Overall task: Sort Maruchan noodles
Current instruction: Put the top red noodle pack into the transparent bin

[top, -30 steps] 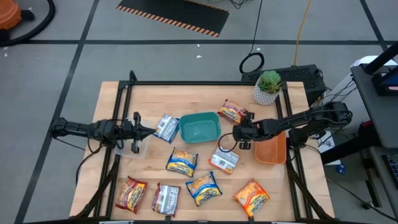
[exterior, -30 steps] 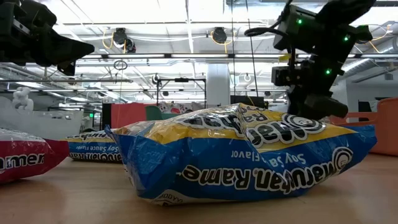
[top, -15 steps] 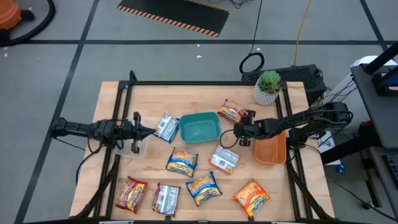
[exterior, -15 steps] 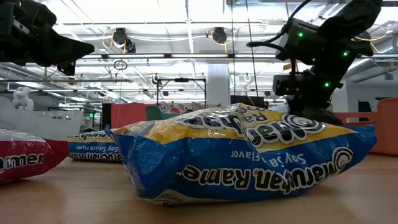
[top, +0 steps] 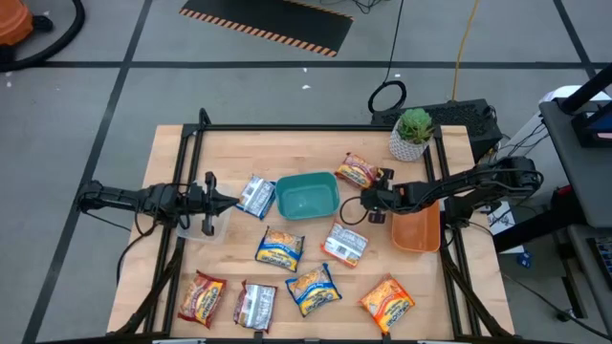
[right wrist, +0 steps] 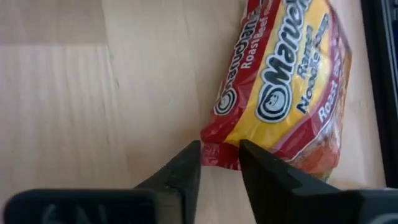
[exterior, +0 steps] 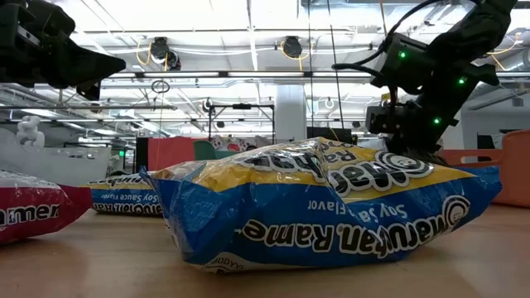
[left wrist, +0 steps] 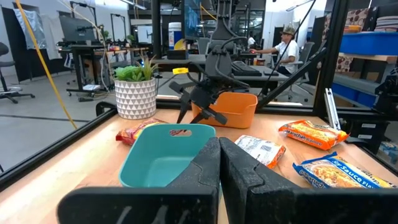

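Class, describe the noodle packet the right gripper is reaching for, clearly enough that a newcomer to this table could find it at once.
Start at the potted plant in the table's far right corner. Just beside it, between the plant and the teal bin, lies a red-and-yellow Maruchan packet, with the right gripper at its corner. It is the only packet on the table's far side, printed "Roast Beef".

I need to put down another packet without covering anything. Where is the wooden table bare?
Bare wood runs along the far edge, left of the potted plant and beyond the teal rectangular bin. The near right corner is also free. The near edge is crowded with crinkly noodle packets.
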You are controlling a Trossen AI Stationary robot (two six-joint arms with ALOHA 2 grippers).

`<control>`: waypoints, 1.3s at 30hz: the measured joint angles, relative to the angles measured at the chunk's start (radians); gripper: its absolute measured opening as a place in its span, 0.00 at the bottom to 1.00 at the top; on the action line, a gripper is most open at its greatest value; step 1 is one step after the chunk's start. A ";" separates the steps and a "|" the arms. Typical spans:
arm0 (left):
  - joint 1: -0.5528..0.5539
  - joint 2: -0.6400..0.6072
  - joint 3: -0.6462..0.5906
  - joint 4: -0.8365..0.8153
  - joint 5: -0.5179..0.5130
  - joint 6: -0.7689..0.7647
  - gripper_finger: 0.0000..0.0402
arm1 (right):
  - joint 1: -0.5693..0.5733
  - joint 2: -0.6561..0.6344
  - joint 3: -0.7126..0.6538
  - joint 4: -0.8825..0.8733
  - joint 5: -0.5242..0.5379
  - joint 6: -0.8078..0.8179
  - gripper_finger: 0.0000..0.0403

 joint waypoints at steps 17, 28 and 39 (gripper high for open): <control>0.000 0.000 0.000 0.000 0.000 0.023 0.01 | 0.008 -0.013 0.018 0.074 0.062 -0.063 0.00; -0.012 0.002 0.000 0.000 0.000 -0.072 0.01 | 0.054 -0.094 0.094 0.074 0.379 -0.108 0.00; -0.099 0.038 0.000 0.012 -0.068 -0.136 0.01 | 0.056 -0.124 0.149 0.079 0.449 -0.208 0.00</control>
